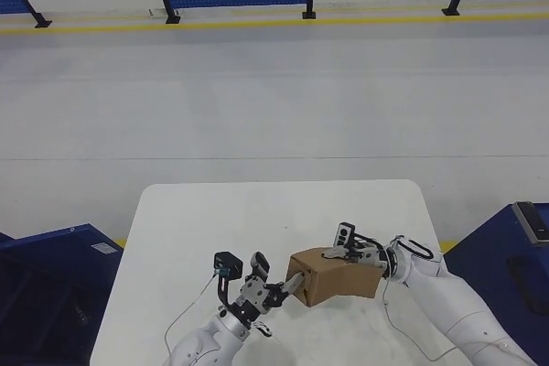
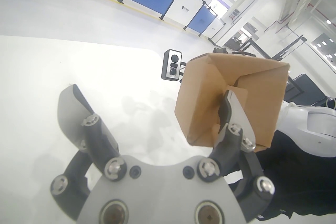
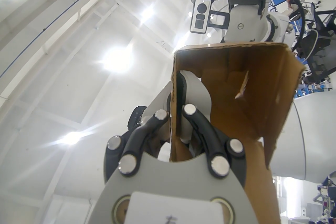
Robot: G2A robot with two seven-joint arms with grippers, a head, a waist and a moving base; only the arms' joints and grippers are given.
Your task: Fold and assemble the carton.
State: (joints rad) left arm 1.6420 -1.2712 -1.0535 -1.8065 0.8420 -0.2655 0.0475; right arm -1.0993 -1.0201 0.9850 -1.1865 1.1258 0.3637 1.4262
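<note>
The brown carton (image 1: 334,274) is near the robot's edge of the white surface (image 1: 256,210), held between the two arms. One end has its flaps (image 2: 210,93) folded in. The other end is open, and you can look right inside it from the right wrist view.

The right claw (image 3: 175,93) is clamped on one side wall at the open end, with one finger inside the box and one outside. The left claw (image 2: 149,101) has its fingers wide apart. It holds nothing. One finger (image 2: 232,109) pushes flat on the folded flaps, and the other finger hangs free over the surface.

I think the step now is pressing the end flaps shut. To do it well, the right claw should hold the box firm so it does not slide or twist. The left finger should push straight in, along the box, slowly. A hard push could bend the wall or squash a corner. A push from the side could make the flaps pop open.

Some things are hard to see. The pushing finger covers the spot where the flaps meet, so I cannot tell if the last flap is tucked in. The carton may be resting on the surface or lifted a bit; its underside is hidden.
</note>
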